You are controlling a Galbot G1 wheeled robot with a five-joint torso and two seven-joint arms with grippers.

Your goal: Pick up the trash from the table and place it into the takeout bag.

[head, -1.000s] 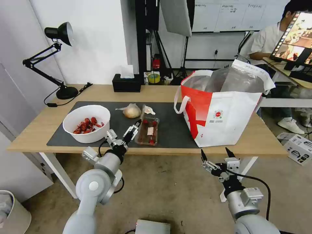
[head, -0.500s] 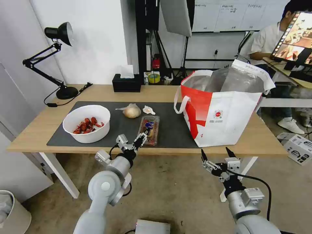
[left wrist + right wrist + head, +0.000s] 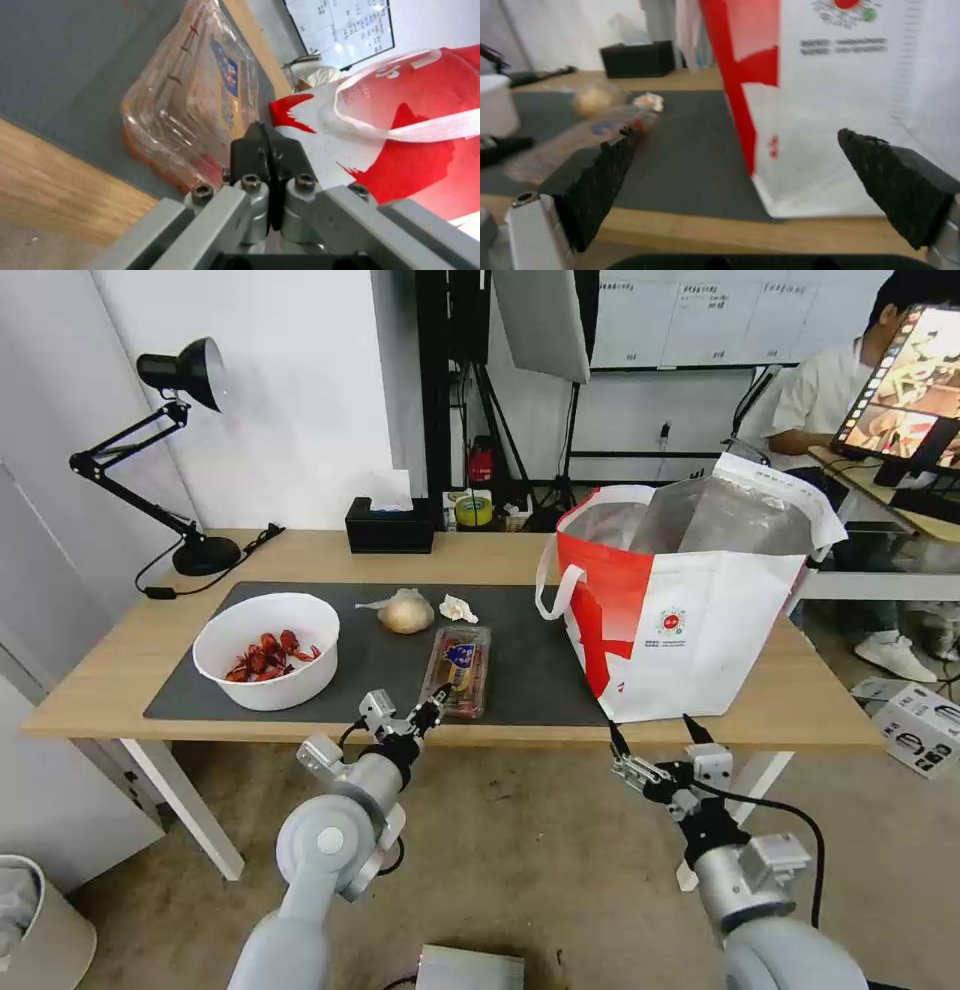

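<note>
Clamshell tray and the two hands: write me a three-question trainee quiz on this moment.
1. True or false: the right hand is shut.
2. The shut left hand has its tip at the near end of which item? A. white bowl B. clamshell tray C. black tissue box
3. Fill in: the takeout bag stands on the robot's ___ end of the table.
Key: 1 false, it is open, in front of the table edge; 2 B; 3 right.
</note>
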